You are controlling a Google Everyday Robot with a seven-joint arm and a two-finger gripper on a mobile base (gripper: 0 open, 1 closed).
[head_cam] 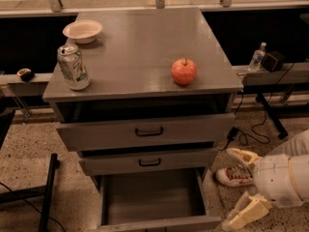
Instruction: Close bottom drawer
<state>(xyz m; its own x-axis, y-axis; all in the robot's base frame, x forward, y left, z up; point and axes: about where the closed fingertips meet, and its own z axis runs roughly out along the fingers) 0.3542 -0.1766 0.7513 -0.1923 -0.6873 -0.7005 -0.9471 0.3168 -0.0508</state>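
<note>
The bottom drawer (154, 197) of the grey cabinet is pulled far out, showing a plain grey tray; its front panel (159, 224) sits at the bottom edge of the view, and its handle is out of view. My gripper (244, 185) is low at the right, beside the drawer's front right corner and apart from it. Its two cream fingers (244, 156) are spread wide, with nothing between them. The top drawer (145, 132) and the middle drawer (149, 162) stand slightly out, each with a black handle.
On the cabinet top (140, 47) stand a red apple (184, 71), a soda can (73, 67) and a white bowl (82, 31). A white sneaker (234, 176) and cables lie on the floor at the right. A black stand leg (47, 192) is at the left.
</note>
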